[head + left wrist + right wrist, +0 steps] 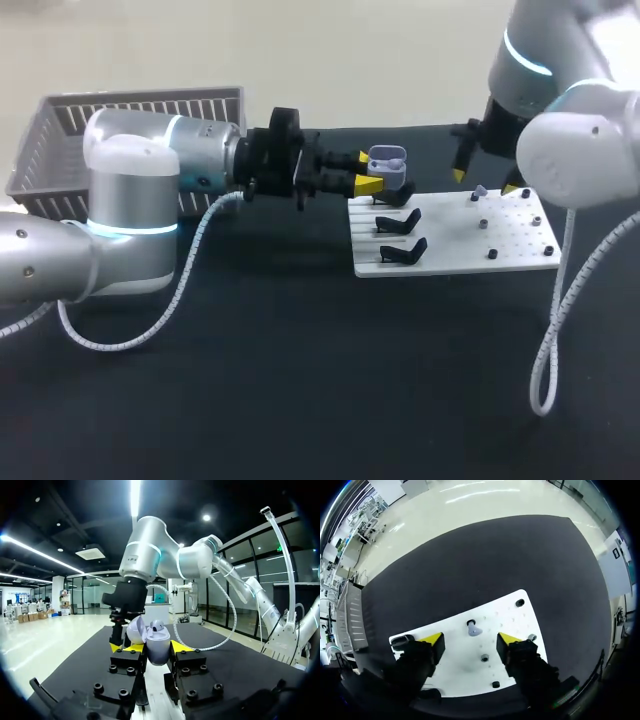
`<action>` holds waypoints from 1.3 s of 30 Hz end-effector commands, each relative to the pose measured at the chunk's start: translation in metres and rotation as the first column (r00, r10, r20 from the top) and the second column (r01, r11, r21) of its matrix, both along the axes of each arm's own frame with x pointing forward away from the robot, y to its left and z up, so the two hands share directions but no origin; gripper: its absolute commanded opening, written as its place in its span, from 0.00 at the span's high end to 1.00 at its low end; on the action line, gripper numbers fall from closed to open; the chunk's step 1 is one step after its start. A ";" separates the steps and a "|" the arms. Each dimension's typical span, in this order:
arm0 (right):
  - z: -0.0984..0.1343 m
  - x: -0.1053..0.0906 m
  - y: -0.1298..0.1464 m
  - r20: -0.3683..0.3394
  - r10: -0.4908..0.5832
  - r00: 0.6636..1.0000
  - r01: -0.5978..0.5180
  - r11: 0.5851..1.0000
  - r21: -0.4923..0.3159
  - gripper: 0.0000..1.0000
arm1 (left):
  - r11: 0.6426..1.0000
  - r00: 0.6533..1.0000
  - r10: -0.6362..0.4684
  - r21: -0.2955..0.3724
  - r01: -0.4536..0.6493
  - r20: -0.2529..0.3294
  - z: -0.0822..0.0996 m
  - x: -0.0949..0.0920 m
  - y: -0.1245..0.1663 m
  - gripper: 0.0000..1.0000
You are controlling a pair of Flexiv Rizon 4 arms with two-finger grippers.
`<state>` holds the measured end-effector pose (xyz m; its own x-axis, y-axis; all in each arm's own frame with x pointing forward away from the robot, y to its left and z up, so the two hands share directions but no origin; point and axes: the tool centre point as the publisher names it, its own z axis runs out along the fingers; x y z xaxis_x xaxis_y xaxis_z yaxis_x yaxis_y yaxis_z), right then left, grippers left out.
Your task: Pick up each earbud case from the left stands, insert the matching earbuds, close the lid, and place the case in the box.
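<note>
**Left gripper clamps the open earbud case; right gripper hangs spread over an earbud**

The black table (pixel 300 400) carries everything. The left arm (pixel 130 200) comes in from the left and lies level across it, in front of the grey slatted box (pixel 60 130) at the far left corner. The right arm (pixel 570 130) comes down from the far right over the white board (pixel 450 245), which lies flat to the right of the middle. Three black stands (pixel 402 222) sit in a row along the board's left part, and small dark pegs (pixel 493 255) dot its right part.

The left gripper (pixel 366 171) is clenched on the earbud case (pixel 386 163) – one yellow-tipped finger pressed to each side. It holds the case just above the farthest stand, at the board's far left corner. The left wrist view shows the same grasp (pixel 155 647): the pale case (pixel 157 650) sits upright between the fingers, its lid (pixel 136 630) hinged open.

The right gripper (pixel 486 182) is released, its fingers spread wide and pointing down over the board's far side. In its own wrist view (pixel 470 639), a pale earbud (pixel 473 629) sits on a peg on the board below – between the two fingers, touched by neither.
</note>
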<state>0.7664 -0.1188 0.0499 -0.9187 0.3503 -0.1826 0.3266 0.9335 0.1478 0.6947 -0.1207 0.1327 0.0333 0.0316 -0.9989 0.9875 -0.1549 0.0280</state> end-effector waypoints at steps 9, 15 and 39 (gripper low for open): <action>-0.010 0.006 0.001 -0.016 0.015 1.000 -0.015 1.000 0.024 0.56 | 1.000 1.000 0.002 -0.001 -0.002 0.001 -0.001 0.000 0.000 1.00; -0.015 0.006 -0.002 -0.034 0.012 0.999 -0.011 1.000 0.026 0.59 | 1.000 1.000 0.002 -0.001 -0.002 0.001 -0.001 0.000 0.000 1.00; -0.026 0.010 -0.002 -0.070 -0.006 0.998 0.008 1.000 0.029 1.00 | 1.000 1.000 0.002 -0.001 -0.002 0.001 -0.001 0.000 0.000 1.00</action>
